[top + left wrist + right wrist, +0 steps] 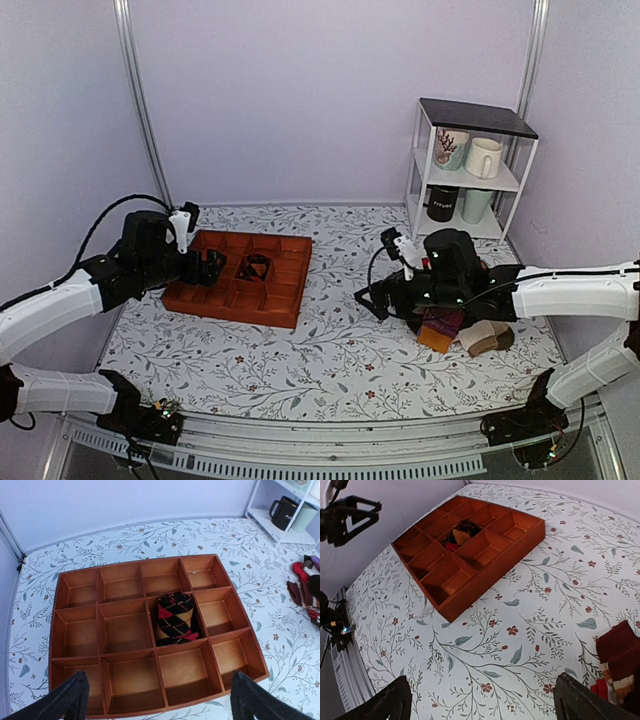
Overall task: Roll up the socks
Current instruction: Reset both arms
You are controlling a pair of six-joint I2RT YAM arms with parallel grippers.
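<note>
Your left gripper (159, 676) is spread wide with nothing between the fingers. In the left wrist view the two black fingers (75, 695) sit in the bottom corners, hovering well above the tray (120, 630). Your right gripper (481, 680) is the same deal, wide apart and holding nothing. It hangs over bare tablecloth (530, 595) in the lower half of the right wrist frame, well apart from the tray.

The socks (175, 617) are rolled into one bundle, black with red and orange diamonds. They're tucked in the tray's middle row, third compartment from the left in the left wrist view. From the top camera the bundle sits left of centre, just beside the left gripper.

Under the right arm in the top view, lower right, there's a striped sock (440, 328) and a tan one (485, 338) lying on the cloth. A maroon sock (620, 655) also shows at the right edge of the right wrist frame.

As for writing, the only text I can spot is white lettering on the black mug (441, 203) on the shelf (520, 200) in the upper right. It starts with something like "FIT", but it's too small to read properly. The white mug (484, 157) above it shows no readable print.
</note>
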